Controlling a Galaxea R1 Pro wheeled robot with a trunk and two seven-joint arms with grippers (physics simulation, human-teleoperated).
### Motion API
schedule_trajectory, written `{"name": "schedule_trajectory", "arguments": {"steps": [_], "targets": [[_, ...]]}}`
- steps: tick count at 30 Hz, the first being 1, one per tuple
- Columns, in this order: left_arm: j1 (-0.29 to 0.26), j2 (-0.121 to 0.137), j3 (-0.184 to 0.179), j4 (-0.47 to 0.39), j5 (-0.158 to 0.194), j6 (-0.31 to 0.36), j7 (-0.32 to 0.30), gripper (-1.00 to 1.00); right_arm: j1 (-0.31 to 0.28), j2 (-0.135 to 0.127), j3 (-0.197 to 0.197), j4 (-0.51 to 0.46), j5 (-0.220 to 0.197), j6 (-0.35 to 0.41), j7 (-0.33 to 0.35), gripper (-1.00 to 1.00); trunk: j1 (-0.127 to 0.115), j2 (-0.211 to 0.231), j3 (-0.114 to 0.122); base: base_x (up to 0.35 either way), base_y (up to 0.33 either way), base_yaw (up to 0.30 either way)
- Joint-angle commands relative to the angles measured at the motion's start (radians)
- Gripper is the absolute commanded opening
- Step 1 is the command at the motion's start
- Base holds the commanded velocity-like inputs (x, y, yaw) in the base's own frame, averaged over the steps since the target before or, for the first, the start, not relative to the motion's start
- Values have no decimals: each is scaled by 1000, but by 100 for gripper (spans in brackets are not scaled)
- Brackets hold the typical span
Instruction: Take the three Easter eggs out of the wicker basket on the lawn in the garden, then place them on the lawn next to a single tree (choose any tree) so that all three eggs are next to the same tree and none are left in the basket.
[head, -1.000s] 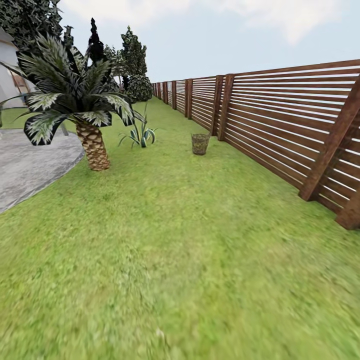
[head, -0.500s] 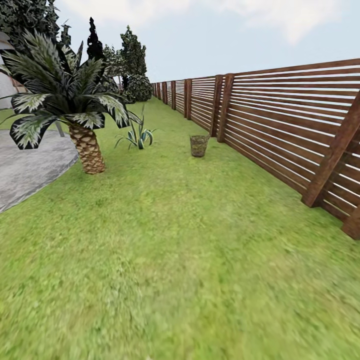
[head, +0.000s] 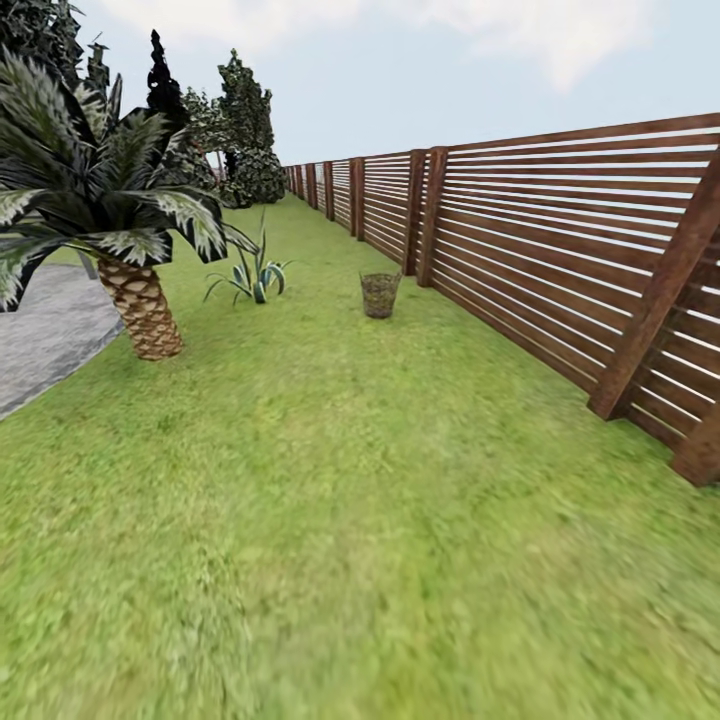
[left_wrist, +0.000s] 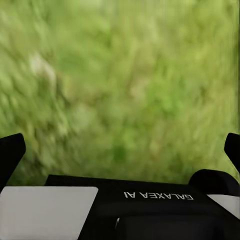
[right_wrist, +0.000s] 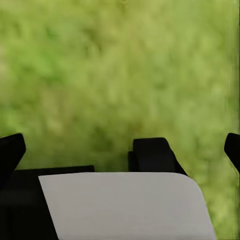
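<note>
The wicker basket (head: 380, 295) stands upright on the lawn (head: 330, 480) far ahead, close to the wooden slat fence (head: 560, 250) of the garden. The Easter eggs are hidden; the basket's inside cannot be seen from this distance. Dark green trees (head: 243, 105) rise at the far end of the grass, their trunks too small to make out. My left gripper (left_wrist: 120, 150) hangs open over blurred grass, its black fingertips (left_wrist: 11, 152) at the picture's edges. My right gripper (right_wrist: 120, 150) is likewise open above the grass with nothing between its fingers.
A short palm (head: 140, 305) with a scaly trunk grows left of the way ahead, beside a grey paved path (head: 45, 335). A small spiky plant (head: 250, 280) sits between the palm and the basket. The fence runs along the whole right side.
The whole head view has shifted: palm, plant and basket now sit further left and a little lower in the picture, so the camera has moved. Nothing in the garden itself has moved.
</note>
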Motion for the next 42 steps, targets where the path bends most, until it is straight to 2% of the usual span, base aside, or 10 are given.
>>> {"name": "schedule_trajectory", "arguments": {"steps": [1,42], "targets": [[-1,0,2,2,10,3,-4,100,-1,0,1,2,-4,-5,-2,100,0,0,-1,313,-114,-2],[-1,0,2,2,11,3,-4,100,-1,2,1,2,-4,-4,-1,100,0,0,-1,313,-114,0]]}}
